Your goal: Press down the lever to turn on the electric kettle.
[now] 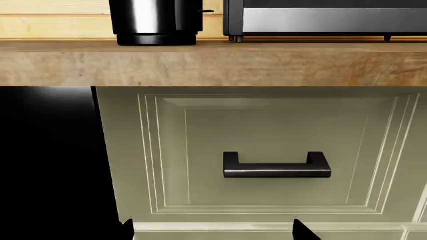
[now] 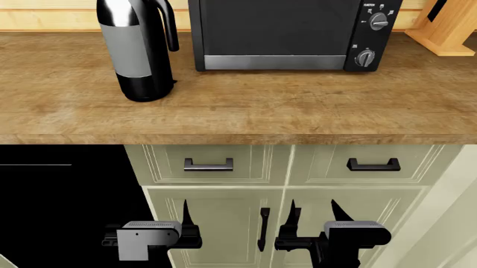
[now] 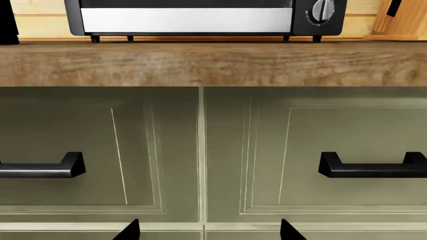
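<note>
The electric kettle point(image 2: 138, 50) stands upright at the back left of the wooden counter point(image 2: 246, 111), its loop handle facing the oven. The lever point(image 2: 174, 82) is a tiny black tab on the kettle's base on the handle side. The left wrist view shows the kettle's lower body point(image 1: 157, 22) and the lever point(image 1: 205, 11). My left gripper point(image 2: 165, 212) is open and empty, low in front of the cabinet, far below the kettle; it also shows in its own wrist view point(image 1: 213, 232). My right gripper point(image 2: 313, 209) is open and empty beside it, also seen in the right wrist view point(image 3: 209, 232).
A boxy black oven point(image 2: 291, 33) with round knobs stands right of the kettle. A wooden knife block point(image 2: 451, 28) is at the far right. Below the counter edge are cream drawers with black handles point(image 2: 209, 164) point(image 2: 372, 164) and a black panel point(image 2: 63, 206) at the left.
</note>
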